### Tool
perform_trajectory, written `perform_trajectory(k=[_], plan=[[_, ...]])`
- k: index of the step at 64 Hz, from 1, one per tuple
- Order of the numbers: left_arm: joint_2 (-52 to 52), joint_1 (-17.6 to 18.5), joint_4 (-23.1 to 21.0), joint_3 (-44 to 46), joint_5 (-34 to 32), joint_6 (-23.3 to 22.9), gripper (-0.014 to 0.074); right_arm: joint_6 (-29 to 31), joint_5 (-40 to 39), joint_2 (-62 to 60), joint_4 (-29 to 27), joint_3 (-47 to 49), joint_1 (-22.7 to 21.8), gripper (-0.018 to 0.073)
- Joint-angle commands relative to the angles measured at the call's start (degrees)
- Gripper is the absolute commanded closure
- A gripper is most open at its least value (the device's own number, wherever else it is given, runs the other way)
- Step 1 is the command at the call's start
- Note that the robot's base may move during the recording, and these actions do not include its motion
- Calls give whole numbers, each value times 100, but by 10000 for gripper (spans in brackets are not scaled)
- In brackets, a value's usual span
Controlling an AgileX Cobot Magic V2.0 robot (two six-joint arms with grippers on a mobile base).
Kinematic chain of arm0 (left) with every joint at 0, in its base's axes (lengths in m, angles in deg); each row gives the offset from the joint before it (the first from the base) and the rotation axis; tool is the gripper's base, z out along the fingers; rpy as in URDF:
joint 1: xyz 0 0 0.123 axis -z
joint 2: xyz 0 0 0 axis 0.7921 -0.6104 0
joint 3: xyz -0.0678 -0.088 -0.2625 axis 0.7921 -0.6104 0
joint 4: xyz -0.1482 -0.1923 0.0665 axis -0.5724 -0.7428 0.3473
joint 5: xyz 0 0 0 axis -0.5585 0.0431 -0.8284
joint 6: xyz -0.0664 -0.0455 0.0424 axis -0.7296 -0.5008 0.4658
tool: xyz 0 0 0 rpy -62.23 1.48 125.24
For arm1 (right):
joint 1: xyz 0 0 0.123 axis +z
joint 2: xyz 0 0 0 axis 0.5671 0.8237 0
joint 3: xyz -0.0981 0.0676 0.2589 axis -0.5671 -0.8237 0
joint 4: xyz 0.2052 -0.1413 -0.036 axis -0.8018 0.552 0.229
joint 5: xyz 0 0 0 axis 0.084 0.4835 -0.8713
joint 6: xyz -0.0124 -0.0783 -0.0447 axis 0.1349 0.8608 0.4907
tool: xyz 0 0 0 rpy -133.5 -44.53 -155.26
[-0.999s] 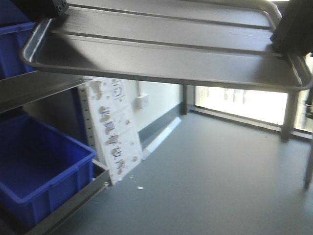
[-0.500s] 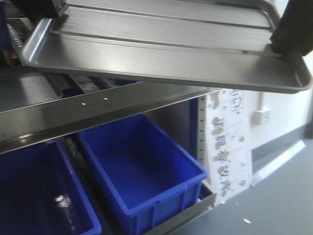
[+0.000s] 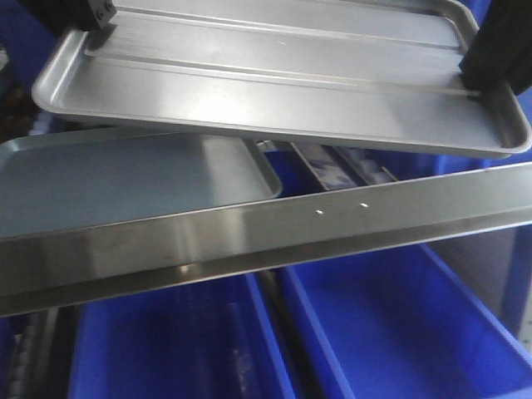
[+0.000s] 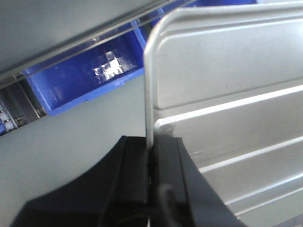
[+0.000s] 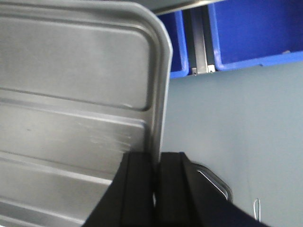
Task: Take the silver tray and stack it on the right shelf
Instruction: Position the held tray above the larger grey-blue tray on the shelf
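Observation:
The silver tray (image 3: 283, 91) hangs level across the top of the front view, its two long ridges showing. My left gripper (image 3: 83, 17) is shut on its left short rim and my right gripper (image 3: 497, 51) on its right short rim. The left wrist view has black jaws (image 4: 150, 156) closed on the thin rim of the tray (image 4: 227, 94). In the right wrist view the jaws (image 5: 155, 165) likewise pinch the edge of the tray (image 5: 71, 94). The right shelf's stainless front bar (image 3: 266, 237) runs below the tray, apart from it, with white rollers (image 3: 341, 170) behind.
A matte grey-green tray (image 3: 125, 179) lies on the shelf at left, behind the bar. Blue bins (image 3: 399, 332) (image 3: 166, 349) sit on the level under the bar. The wrist views show grey floor and more blue bins (image 4: 85, 75) (image 5: 255, 33).
The view has swung from open floor and a window onto the shelf, which now fills the frame with the grey-green tray in sight. The silver tray stays gripped at both ends.

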Motion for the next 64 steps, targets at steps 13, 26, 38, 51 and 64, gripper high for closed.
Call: perform_trajectory(k=[13, 26, 38, 51, 64], plan=[[183, -21, 423, 159, 182, 58, 689, 71, -60, -144, 455, 160, -61, 503], [183, -21, 423, 159, 182, 58, 689, 71, -60, -144, 455, 160, -61, 503], [183, -21, 423, 159, 182, 58, 689, 71, -60, -144, 455, 160, -61, 503], [183, -21, 433, 159, 182, 58, 689, 71, -60, -144, 455, 160, -61, 503], [183, -21, 433, 159, 182, 58, 689, 71, -60, -144, 455, 160, -61, 503]])
